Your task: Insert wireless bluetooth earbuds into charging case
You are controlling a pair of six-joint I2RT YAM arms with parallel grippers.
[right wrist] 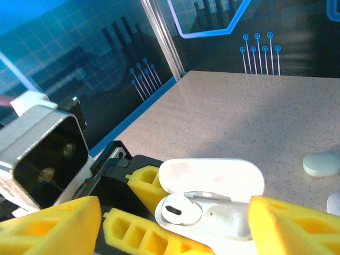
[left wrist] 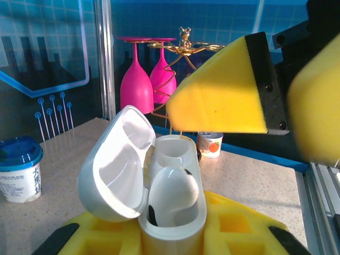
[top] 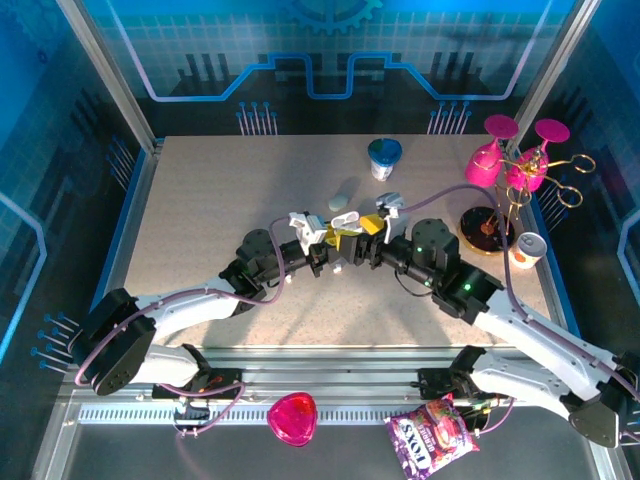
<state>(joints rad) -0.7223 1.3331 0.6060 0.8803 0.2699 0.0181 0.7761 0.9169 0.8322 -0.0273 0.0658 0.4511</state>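
Note:
A white charging case (left wrist: pixel 196 211) stands upright with its lid (left wrist: pixel 114 164) swung open to the left. My left gripper (left wrist: pixel 170 241) is shut on the case's base with its yellow pads (left wrist: pixel 234 226). One white earbud (left wrist: pixel 172 194) sits in the near socket; the far socket (left wrist: pixel 172 149) is bare. In the right wrist view the same case (right wrist: pixel 228 220) shows that earbud (right wrist: pixel 180 209) seated at its left end. My right gripper (right wrist: pixel 175 220) hovers just over the case, open, with the case between its yellow fingers (right wrist: pixel 53 226). From above, both grippers (top: pixel 335 248) (top: pixel 362 232) meet at mid table.
Small loose white pieces (top: pixel 345 218) (top: pixel 388 200) and a pale pebble-shaped case (top: pixel 345 190) lie behind the grippers. Further back is a blue-lidded cup (top: pixel 385 158). Pink wine glasses on a gold rack (top: pixel 515 160), a dark disc (top: pixel 487 228) and a small can (top: pixel 525 250) stand at the right.

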